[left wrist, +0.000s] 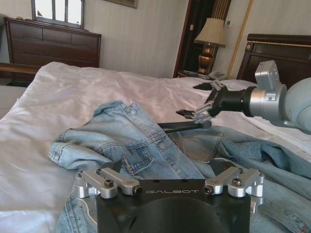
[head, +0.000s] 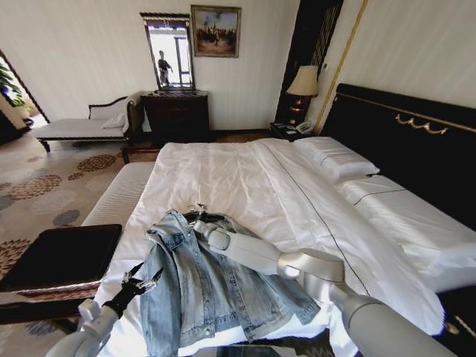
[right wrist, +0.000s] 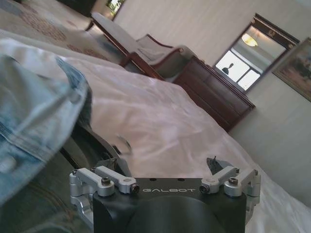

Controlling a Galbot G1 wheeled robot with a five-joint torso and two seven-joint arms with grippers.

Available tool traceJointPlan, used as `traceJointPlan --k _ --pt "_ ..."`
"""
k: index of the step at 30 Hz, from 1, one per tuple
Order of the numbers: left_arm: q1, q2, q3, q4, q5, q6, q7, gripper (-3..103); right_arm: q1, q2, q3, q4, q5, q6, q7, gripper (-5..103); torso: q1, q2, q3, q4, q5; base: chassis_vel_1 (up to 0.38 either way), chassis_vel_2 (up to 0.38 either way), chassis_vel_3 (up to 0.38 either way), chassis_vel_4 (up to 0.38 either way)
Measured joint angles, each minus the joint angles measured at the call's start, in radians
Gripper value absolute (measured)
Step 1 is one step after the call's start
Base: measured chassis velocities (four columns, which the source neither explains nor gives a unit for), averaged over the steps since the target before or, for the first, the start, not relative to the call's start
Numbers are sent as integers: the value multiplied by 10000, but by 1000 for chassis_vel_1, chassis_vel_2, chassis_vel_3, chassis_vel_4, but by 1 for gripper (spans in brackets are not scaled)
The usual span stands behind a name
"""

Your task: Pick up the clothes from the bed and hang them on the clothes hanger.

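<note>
White-sheeted bed bears the denim jacket beside patterned carpet.

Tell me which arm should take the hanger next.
Right, probably. The right pincer is already at the black hanger by the jacket collar, fingers open. The left pincer hovers off the jacket's near edge, farther away.

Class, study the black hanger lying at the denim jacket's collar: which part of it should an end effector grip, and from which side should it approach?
Probably the bare black bar of the hanger that sticks out past the jacket collar, toward the headboard side. That stretch is thin, straight and uncovered, while the rest lies under denim. Coming from above and the pillow side, where the right end effector is, looks best.
</note>
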Motion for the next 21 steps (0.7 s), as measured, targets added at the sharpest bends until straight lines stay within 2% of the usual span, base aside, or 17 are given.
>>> traceJointPlan --k 7,11,12,13,14,15,16,18,19,21 --pt "24 -91 15 -101 151 16 -3 100 -113 -910 326 844 878 -540 262 100 3 -1 0 4 0 0 0 0 0" --pt "75 -96 -25 -134 168 33 -18 100 -324 -2016 493 2413 1600 -984 394 100 0 0 -1 14 3 0 0 0 0" --pt "87 -97 -28 -134 187 36 -22 100 -441 -2548 569 2988 1966 -1123 421 100 -1 1 -1 10 1 0 0 0 0" --pt "87 -97 -28 -134 187 36 -22 100 -441 -2548 569 2988 1966 -1123 421 100 -1 1 -1 10 1 0 0 0 0" --pt "89 -100 -29 -143 203 44 -26 100 -666 -3044 689 3520 2416 -1227 443 100 -1 1 -2 -1 -2 0 0 0 0" --pt "88 -109 -24 -154 226 52 -26 100 -851 -3271 776 3805 2734 -1283 454 100 0 1 -1 -3 0 0 0 0 0" --pt "88 -113 -21 -157 238 57 -32 100 -926 -3333 811 3906 2874 -1308 460 100 0 0 -1 -4 -1 0 0 0 0" --pt "89 -127 14 -219 321 120 -35 100 -1391 -3402 989 4314 3750 -1396 458 100 1 0 -1 0 0 0 0 0 0" --pt "89 -127 14 -219 321 120 -35 100 -1391 -3402 989 4314 3750 -1396 458 100 1 0 -1 0 0 0 0 0 0" --pt "98 -127 -1 -298 362 167 -46 100 -1692 -2980 1033 4200 4109 -1323 362 100 0 0 0 2 0 0 0 0 0"
